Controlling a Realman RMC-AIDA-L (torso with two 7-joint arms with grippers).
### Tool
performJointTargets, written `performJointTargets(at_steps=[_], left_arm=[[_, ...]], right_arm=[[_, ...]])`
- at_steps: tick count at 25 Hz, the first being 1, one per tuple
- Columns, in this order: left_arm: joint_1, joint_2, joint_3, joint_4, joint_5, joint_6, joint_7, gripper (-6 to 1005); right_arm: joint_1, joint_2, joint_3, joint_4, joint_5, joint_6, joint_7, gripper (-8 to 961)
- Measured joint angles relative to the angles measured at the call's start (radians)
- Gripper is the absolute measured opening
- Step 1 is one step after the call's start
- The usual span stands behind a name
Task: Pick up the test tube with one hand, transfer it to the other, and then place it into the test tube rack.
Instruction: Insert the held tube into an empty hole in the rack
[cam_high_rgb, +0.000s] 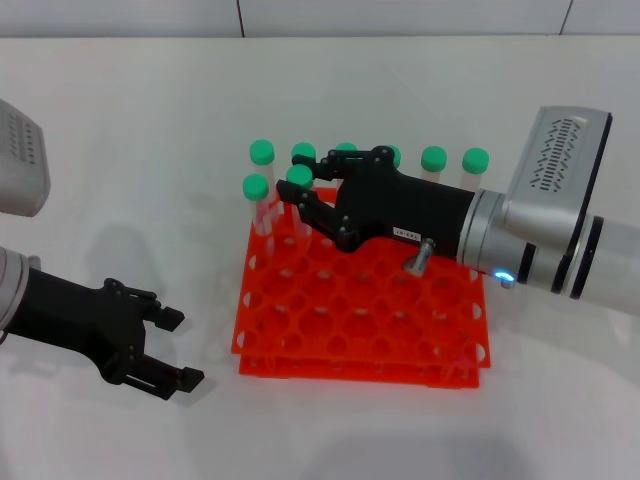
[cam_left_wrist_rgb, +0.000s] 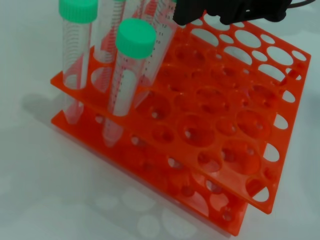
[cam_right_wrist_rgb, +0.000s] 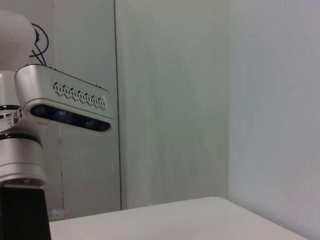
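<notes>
The orange-red test tube rack (cam_high_rgb: 380, 320) lies mid-table; it fills the left wrist view (cam_left_wrist_rgb: 225, 125). My right gripper (cam_high_rgb: 293, 198), the one with the white label, reaches over the rack's far left part. It is shut on a green-capped test tube (cam_high_rgb: 298, 176). That tube (cam_left_wrist_rgb: 161, 35) leans with its lower end in a rack hole near the far left corner. Several more green-capped tubes (cam_high_rgb: 433, 158) stand along the far row and the left corner (cam_left_wrist_rgb: 125, 85). My left gripper (cam_high_rgb: 165, 350) is open and empty, low over the table, left of the rack's near corner.
White table (cam_high_rgb: 130, 130) all around the rack. The right forearm (cam_high_rgb: 550, 220) hangs over the rack's far right side. The right wrist view shows only a wall (cam_right_wrist_rgb: 200, 100), part of the robot's arm and a table edge.
</notes>
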Motion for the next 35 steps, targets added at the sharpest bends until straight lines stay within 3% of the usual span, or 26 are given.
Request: performJointTargets(at_steps=[35], left_arm=[[0.0, 0.002, 0.0, 0.0, 0.002, -0.001, 0.0, 861]], right_arm=[[0.011, -0.004, 0.0, -0.001, -0.005, -0.006, 0.012, 289]])
